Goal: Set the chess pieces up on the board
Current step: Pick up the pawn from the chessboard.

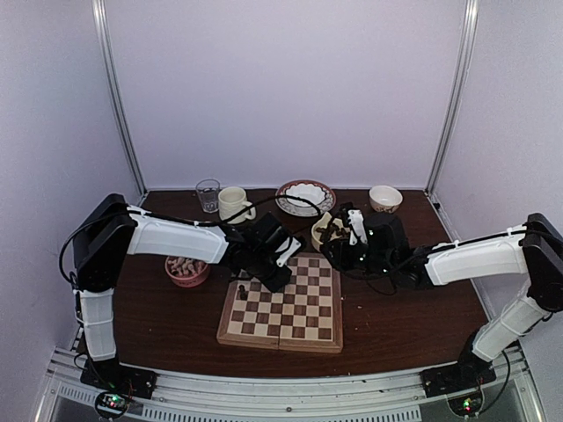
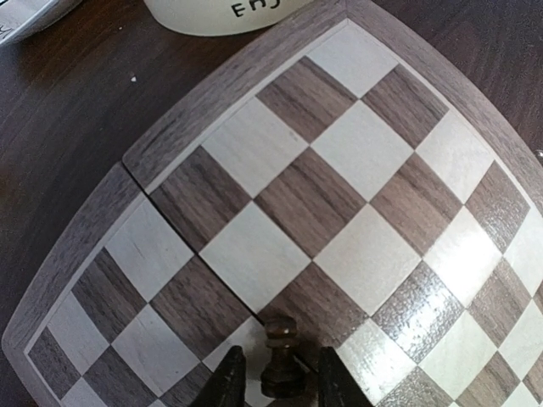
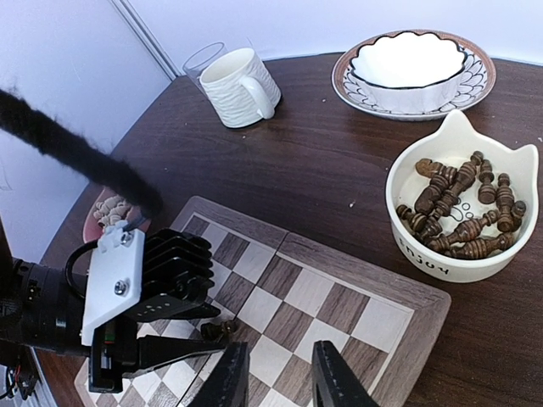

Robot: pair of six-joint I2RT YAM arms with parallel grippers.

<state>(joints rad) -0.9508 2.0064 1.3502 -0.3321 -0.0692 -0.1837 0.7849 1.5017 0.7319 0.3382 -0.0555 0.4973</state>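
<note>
Left gripper: jaws part-spread, straddling one dark chess piece that lies on its side on the board. A thin gap shows on each side of the piece and no contact is seen. Right gripper: jaws apart, nothing between them, board edge directly beneath. More dark pieces lie in a cream bowl ahead and to its right.

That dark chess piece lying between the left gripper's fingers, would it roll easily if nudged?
Probably: the piece lies on its side, and its round turned body would likely roll. The shiny board may let it slide.
</note>
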